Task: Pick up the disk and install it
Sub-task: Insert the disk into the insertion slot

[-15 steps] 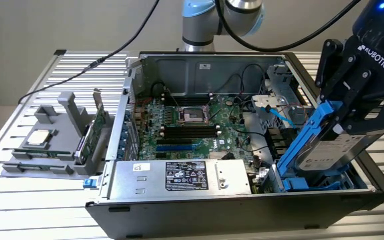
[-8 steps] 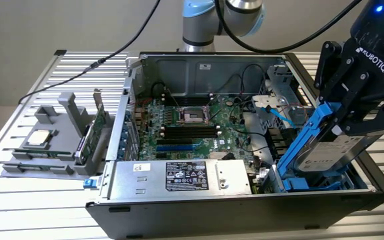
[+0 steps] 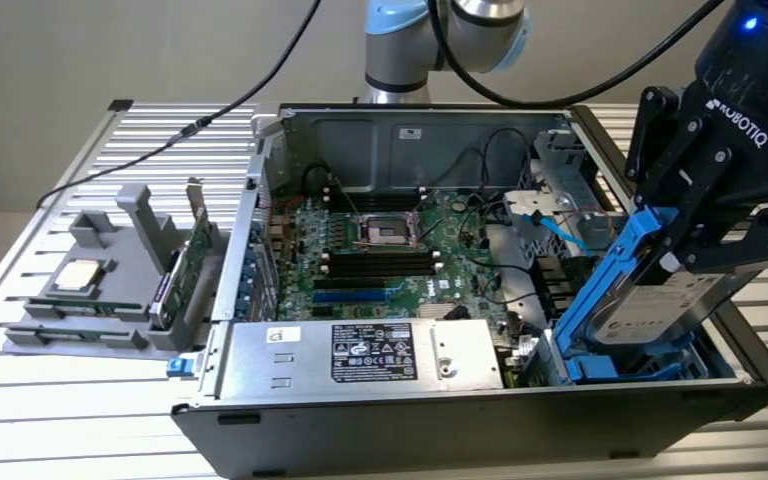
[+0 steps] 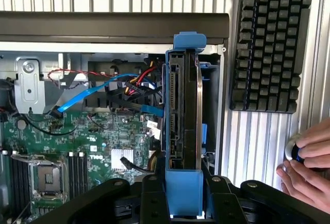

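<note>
**Disk held tilted at the drive bay**
Exterior view: the gripper [image 3: 684, 250] is clamped on the upper end of the disk [image 3: 651, 305], which leans with its lower end at the blue drive bay [image 3: 624, 368], on the exterior view's right of the open computer case [image 3: 398, 130]. Wrist view: the fingers [image 4: 153, 193] grip the blue carrier [image 4: 185, 42] from both sides. The disk stands edge-on beside the motherboard [image 4: 93, 141]. A keyboard [image 4: 270, 43] and a person's hand [image 4: 307, 167] are outside the case.

You're looking at the gripper [image 4: 184, 203] clamping the disk [image 4: 183, 110] by its blue carrier, edge-on, over the open PC case [image 4: 113, 28]. The disk's hanging just beside the mobo [image 4: 77, 136] & a blue cable [image 4: 87, 97]. Outside the case, a keyboard [image 4: 268, 43] is lying near a person's hand [image 4: 307, 167].
</note>
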You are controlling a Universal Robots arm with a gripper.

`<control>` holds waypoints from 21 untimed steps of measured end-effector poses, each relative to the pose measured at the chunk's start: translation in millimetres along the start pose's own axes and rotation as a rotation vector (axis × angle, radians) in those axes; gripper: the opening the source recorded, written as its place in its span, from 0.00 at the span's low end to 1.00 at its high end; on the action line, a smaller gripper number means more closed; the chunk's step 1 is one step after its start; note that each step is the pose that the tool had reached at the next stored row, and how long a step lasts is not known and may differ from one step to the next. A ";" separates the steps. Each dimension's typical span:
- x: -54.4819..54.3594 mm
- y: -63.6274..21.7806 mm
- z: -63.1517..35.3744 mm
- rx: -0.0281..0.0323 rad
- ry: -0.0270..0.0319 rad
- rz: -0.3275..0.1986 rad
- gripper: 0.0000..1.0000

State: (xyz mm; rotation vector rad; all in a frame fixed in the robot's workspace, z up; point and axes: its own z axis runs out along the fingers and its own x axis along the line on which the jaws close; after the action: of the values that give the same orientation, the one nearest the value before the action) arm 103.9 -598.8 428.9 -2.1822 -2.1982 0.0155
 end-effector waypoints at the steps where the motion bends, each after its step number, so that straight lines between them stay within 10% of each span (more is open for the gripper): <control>1: 0.3 0.0 0.5 0.0002 -0.0006 0.000 0.33; 21: 5.3 0.6 9.9 0.0073 -0.0042 0.007 0.33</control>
State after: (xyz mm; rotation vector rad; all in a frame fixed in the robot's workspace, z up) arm 104.0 -593.2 419.2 -2.1884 -2.1889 0.0284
